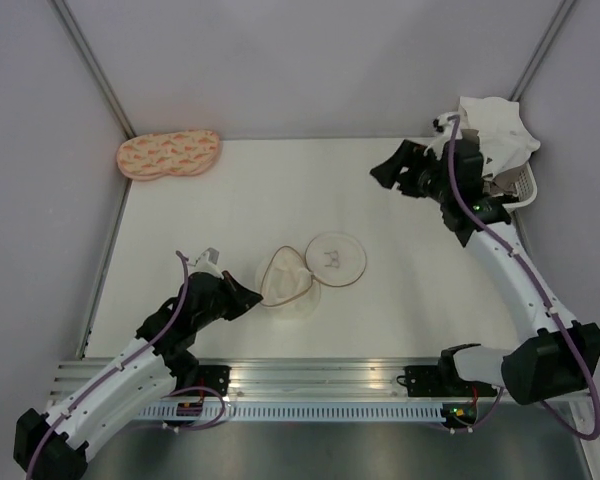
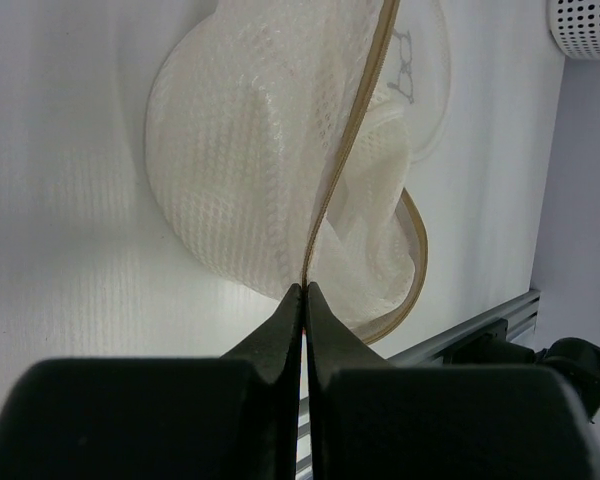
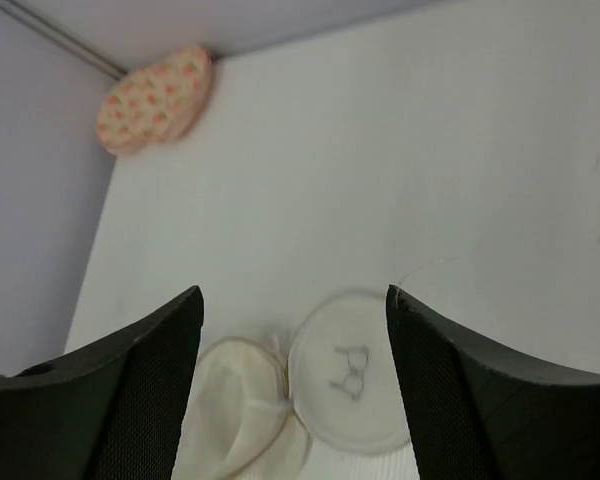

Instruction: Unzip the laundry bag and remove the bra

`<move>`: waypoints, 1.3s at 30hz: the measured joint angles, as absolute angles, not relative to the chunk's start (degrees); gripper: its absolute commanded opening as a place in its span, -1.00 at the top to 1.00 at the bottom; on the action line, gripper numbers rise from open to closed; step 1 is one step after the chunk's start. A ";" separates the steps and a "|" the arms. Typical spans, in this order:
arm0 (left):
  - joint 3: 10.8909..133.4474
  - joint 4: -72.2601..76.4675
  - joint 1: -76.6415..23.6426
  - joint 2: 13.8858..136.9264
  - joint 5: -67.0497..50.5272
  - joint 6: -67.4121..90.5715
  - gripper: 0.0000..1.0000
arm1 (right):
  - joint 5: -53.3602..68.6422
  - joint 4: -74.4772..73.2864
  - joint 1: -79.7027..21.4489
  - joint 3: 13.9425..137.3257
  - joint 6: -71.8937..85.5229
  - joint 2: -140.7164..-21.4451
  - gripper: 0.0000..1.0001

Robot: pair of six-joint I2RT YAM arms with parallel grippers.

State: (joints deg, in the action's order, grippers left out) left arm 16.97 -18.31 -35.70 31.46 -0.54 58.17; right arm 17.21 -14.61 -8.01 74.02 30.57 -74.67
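The laundry bag [image 1: 335, 258] lies unzipped in the middle of the table, its disc face with the bra drawing on the right and the mesh half [image 1: 285, 282] folded open on the left. My left gripper [image 1: 255, 297] is shut on the bag's tan zipper rim [image 2: 352, 150], as the left wrist view [image 2: 305, 288] shows. The white bra [image 1: 492, 128] lies heaped on a basket at the back right. My right gripper [image 1: 390, 178] is open and empty, held in the air left of the bra. In the right wrist view [image 3: 292, 292] it looks down on the bag [image 3: 352, 372].
A pink-orange patterned pouch [image 1: 168, 153] lies at the back left corner, also in the right wrist view [image 3: 155, 98]. A white perforated basket [image 1: 521, 186] stands at the back right under the bra. Grey walls close the left, back and right sides.
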 measured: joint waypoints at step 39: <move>15.55 -17.43 -35.70 28.71 -1.63 59.46 0.95 | -17.69 -16.12 -39.16 48.42 43.53 -92.82 0.03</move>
